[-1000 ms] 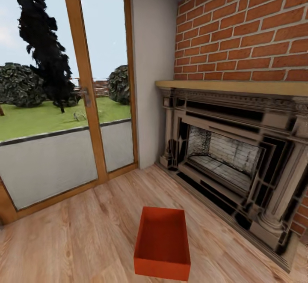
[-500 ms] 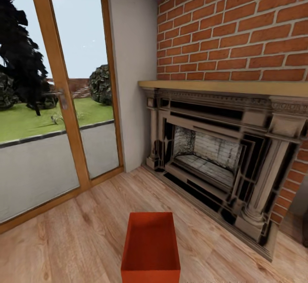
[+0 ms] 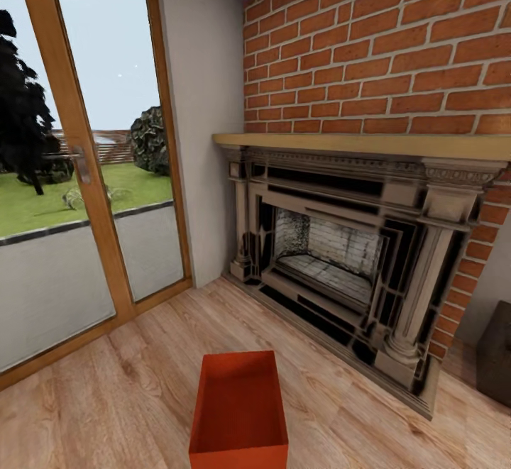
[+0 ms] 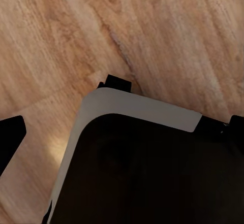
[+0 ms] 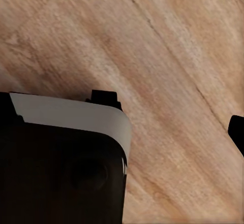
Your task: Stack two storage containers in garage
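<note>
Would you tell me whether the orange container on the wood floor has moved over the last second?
No. The storage container keeps its place on the planks relative to the fireplace base; the whole view shifted together, so the camera moved.

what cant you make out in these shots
- storage container: head view, its near end is cut off by the bottom edge.
- dark object right of the fireplace: head view, cut by the right edge, so its identity is unclear.
- gripper state: both wrist views look at the wood floor past the robot's dark body, so open or shut is unclear.
</note>
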`<state>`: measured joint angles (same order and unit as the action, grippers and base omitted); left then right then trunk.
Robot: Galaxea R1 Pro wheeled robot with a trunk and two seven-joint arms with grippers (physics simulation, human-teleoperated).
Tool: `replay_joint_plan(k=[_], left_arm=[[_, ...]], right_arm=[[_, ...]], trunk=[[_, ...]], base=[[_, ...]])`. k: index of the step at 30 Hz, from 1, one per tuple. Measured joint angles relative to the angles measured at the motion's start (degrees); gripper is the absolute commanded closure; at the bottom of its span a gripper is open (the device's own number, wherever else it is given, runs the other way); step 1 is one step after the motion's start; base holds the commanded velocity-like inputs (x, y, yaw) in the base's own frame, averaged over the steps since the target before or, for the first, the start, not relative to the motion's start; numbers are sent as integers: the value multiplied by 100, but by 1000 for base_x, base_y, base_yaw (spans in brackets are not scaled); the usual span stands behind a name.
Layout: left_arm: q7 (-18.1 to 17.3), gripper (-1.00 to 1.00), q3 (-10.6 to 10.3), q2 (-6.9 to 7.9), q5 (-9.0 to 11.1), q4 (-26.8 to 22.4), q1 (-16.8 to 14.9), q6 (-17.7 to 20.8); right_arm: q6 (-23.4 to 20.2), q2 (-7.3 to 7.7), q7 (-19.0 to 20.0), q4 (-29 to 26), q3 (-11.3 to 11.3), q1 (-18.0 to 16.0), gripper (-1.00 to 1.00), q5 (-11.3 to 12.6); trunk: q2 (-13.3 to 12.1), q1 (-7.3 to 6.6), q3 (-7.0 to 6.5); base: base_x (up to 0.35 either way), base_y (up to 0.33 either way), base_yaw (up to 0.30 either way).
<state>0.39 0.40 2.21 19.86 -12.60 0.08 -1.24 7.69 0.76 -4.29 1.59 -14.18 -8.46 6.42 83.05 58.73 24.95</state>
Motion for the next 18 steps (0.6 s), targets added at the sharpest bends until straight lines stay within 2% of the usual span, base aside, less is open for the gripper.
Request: replay_joint_plan(k=[6, 18], left_arm=[[8, -100, 1, -7, 1, 3, 0, 0], [7, -100, -5, 6, 1, 35, 0, 7]], right_arm=[[-7, 5, -3, 0, -1, 0, -100, -1], [-4, -3, -8, 0, -1, 0, -100, 1]], trunk=[[0, -2, 0], [1, -3, 0]], base=[[91, 0, -1], [301, 0, 0]])
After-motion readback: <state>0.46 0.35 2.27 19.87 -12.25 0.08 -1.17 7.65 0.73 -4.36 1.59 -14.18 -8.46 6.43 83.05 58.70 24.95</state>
